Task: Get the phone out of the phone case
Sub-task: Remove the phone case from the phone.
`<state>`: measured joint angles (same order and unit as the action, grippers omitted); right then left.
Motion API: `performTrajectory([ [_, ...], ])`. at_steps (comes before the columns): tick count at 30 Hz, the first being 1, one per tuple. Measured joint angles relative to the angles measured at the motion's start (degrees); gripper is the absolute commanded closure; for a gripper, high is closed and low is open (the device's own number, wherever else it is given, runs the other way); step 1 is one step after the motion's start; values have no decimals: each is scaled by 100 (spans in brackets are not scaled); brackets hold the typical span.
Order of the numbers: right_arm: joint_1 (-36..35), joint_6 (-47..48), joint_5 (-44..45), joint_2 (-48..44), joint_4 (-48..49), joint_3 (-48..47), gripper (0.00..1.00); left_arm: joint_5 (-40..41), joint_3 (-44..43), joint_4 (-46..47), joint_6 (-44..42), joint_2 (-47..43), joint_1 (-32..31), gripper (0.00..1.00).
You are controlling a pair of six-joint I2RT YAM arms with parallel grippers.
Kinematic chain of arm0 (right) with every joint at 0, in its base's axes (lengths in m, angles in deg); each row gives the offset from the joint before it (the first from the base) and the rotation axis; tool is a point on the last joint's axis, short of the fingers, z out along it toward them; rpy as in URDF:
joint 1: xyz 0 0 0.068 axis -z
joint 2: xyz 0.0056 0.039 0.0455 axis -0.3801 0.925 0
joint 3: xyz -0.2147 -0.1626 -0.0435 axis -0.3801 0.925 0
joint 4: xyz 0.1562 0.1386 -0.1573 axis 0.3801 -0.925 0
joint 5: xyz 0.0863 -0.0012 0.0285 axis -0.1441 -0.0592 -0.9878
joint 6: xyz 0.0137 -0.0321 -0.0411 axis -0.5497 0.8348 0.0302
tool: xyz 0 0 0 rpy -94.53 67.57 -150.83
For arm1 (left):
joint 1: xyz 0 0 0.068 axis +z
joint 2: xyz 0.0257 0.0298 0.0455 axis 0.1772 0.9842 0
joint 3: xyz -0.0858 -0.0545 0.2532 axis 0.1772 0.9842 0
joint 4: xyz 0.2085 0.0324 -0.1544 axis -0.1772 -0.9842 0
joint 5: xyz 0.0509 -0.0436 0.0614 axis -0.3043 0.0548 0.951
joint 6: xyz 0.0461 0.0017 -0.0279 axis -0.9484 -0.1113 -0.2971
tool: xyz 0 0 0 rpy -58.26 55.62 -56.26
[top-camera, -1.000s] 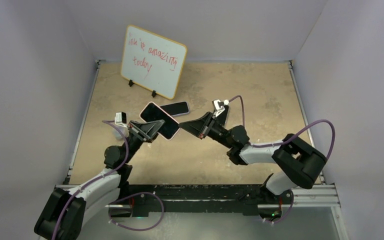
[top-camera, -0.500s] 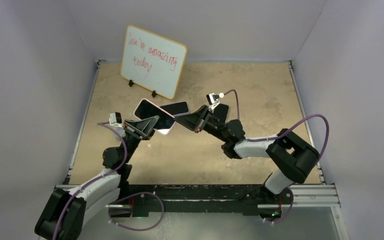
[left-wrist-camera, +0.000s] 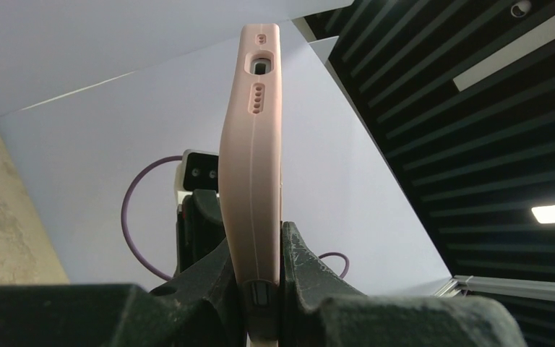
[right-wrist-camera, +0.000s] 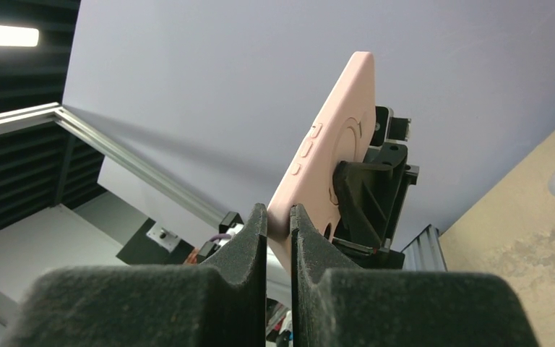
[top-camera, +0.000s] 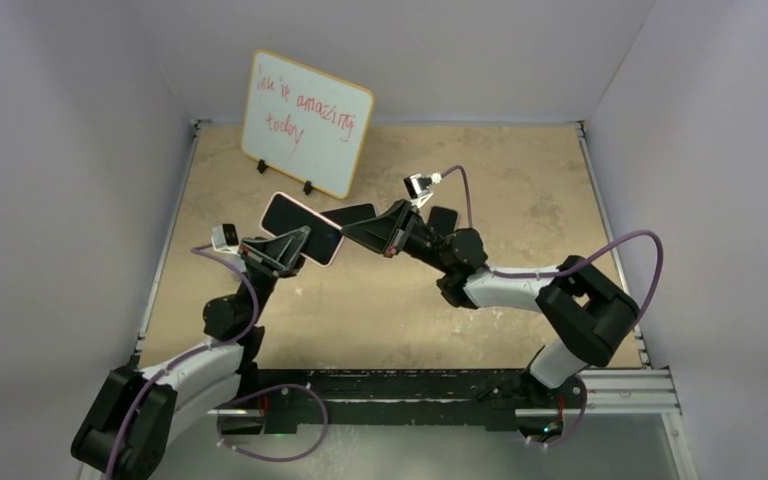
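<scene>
The phone (top-camera: 295, 225), dark screen up, sits in its pink phone case (top-camera: 331, 249) and is held above the table. My left gripper (top-camera: 296, 243) is shut on the case from the near left. In the left wrist view the case (left-wrist-camera: 251, 166) stands edge-on between the left gripper's (left-wrist-camera: 264, 269) pads. My right gripper (top-camera: 346, 232) reaches in from the right, and its jaws are pinched on the case's right end. In the right wrist view a corner of the pink case (right-wrist-camera: 329, 159) sits between the nearly shut right gripper (right-wrist-camera: 279, 220) tips.
A whiteboard (top-camera: 305, 122) with red writing stands at the back left. A black phone (top-camera: 358, 213) lies on the table under the grippers, and another dark phone (top-camera: 444, 219) lies behind the right arm. Walls close in the table on three sides.
Both grippers have carried the cased phone left and toward the back, the right arm stretching after it. Neither grip has changed.
</scene>
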<state>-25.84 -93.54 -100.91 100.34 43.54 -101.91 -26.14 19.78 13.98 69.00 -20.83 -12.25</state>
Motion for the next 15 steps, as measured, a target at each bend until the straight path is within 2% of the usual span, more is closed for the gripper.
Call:
performTrajectory([
  [15, 44, -70, -24, 0, -31, -330, 100, 31, -330, 367, 138, 435, 0, 100],
])
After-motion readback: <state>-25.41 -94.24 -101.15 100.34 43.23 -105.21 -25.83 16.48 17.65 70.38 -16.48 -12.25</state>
